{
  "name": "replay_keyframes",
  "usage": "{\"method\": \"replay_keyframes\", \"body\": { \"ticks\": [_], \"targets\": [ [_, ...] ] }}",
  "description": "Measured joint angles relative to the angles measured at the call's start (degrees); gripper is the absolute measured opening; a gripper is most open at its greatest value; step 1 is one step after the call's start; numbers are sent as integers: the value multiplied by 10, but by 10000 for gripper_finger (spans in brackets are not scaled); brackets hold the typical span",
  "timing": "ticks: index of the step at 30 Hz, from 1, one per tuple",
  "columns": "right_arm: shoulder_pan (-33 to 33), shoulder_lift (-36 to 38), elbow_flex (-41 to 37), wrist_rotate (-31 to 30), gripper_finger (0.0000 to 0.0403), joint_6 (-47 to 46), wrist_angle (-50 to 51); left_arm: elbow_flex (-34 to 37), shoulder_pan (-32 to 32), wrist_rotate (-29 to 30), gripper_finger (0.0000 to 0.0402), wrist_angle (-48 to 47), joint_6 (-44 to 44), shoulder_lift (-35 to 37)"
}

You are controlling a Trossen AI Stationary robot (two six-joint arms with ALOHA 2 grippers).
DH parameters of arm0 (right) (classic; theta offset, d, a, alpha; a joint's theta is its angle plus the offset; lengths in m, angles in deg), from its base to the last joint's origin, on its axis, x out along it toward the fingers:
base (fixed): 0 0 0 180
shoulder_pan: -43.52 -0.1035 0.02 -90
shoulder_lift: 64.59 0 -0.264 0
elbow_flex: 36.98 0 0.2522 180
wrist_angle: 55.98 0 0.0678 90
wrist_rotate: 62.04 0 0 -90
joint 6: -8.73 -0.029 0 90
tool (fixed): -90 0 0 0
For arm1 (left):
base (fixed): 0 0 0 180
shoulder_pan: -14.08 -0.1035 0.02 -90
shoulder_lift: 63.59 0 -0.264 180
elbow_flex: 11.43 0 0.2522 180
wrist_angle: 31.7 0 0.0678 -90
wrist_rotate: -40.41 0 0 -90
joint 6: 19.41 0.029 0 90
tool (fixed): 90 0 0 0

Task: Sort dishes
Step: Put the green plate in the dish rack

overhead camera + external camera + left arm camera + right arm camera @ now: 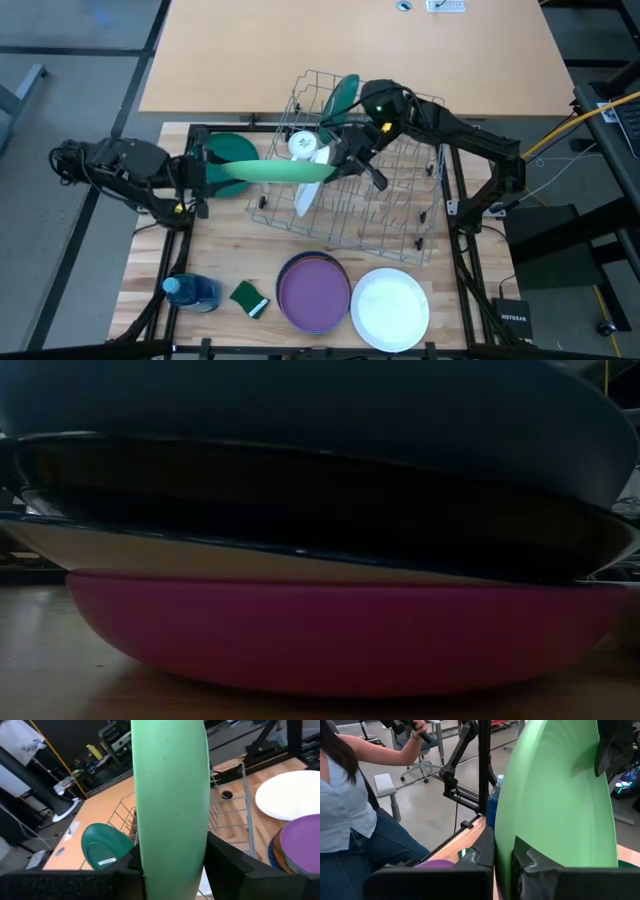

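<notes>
High view: a light green plate (272,170) is held on edge above the wooden bench (215,265), its long axis running left to right from the left hand (205,170) to the right hand (345,160). The left hand stands at the plate's left end, over a dark green plate (228,150) lying on the bench. The right hand grips the plate's right end over the wire dish rack (400,215). Another dark green plate (343,97) stands tilted at the rack's far side, and a white plate (306,197) stands on edge inside it. At the bench's near edge lie a stack topped by a purple plate (313,293), a flat white plate (390,308), a green sponge (250,299) and a blue bottle (190,291).

Low view: the stack of plates (320,550) fills the picture edge on; a pink plate (330,635) sits at the bottom, with a pale one and darker ones above.

Left wrist view: the light green plate (172,795) rises edge-first between the left hand's fingers (227,862), which stand on either side of its rim; whether they clench it or have let go cannot be told.

Right wrist view: the right hand's fingers (485,850) are clenched on the light green plate's (555,805) rim, and the plate stands upright away from them. Behind, a seated person (350,810) holds a control handle.
</notes>
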Motion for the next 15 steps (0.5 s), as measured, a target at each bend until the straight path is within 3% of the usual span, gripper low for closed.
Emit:
{"method": "replay_keyframes", "body": {
  "ticks": [4, 15],
  "targets": [
    [1, 0, 0, 2, 13, 3, 17, 0, -12, 7, 136, 2, 3, -4],
    [2, 0, -1, 14, 13, -15, 58, -3, -45, 55, 206, 6, -18, 2]
  ]
}}
